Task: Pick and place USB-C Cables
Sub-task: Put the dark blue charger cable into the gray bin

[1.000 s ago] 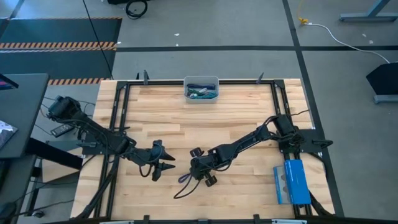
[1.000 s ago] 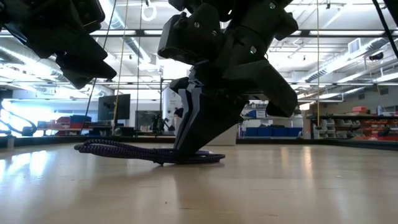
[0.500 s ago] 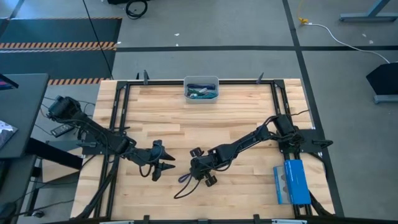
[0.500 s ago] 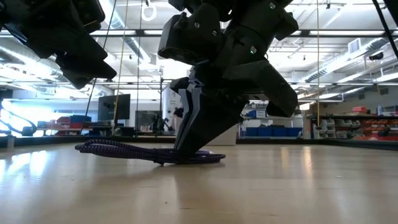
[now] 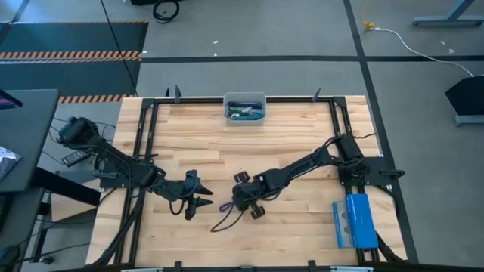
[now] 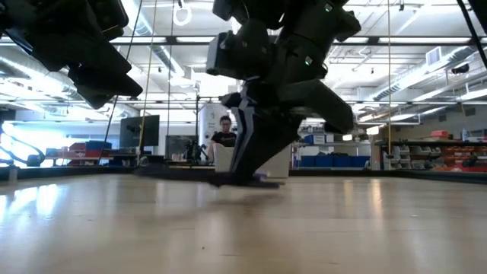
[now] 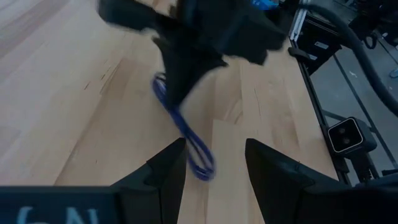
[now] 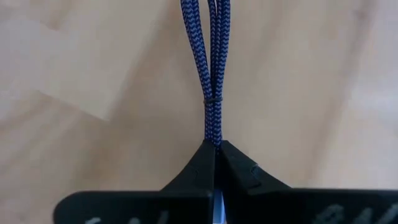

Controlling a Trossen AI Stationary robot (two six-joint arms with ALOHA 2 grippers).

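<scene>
— Cable (image 8: 213, 68) position? Purple-blue bundle pinched at one end by the right gripper (image 8: 216, 148), jaws closed on it near the counter's (image 5: 287, 143) front middle.

— Why there? Likely for carrying to the bin (image 5: 244, 107) at the far edge. Left gripper (image 7: 214, 163) waits beside, jaws apart.

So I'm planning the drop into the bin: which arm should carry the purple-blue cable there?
The right: its pincer is shut on the purple-blue cable, while the left pincer hangs open nearby.
</scene>
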